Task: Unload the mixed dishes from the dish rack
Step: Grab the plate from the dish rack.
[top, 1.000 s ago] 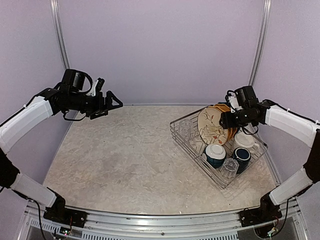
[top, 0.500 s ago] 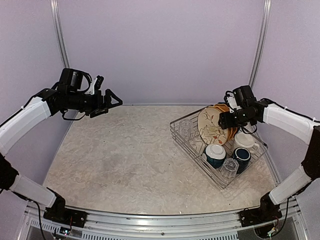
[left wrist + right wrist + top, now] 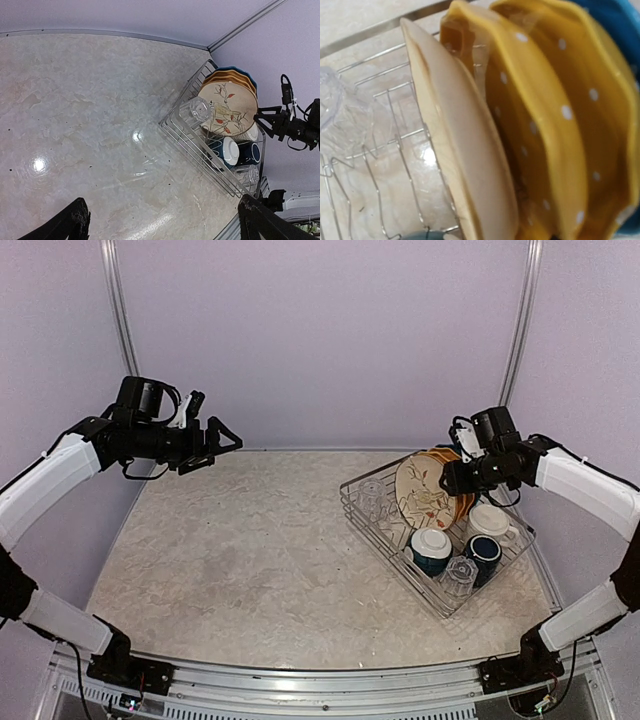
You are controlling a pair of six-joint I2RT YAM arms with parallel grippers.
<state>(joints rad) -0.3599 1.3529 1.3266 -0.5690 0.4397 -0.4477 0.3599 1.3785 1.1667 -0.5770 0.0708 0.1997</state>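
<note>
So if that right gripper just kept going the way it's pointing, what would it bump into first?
Probably the cream floral plate standing in the dish rack. The right gripper points at its rim, with the orange plates just behind. Depth is hard to judge.

Tight gap between cream floral plate and orange plates

Both arms raised with elbows bent, hands well apart.
The left hand is held high and level, fingers spread wide. The right hand angles downward; its finger state is not discernible.
</note>
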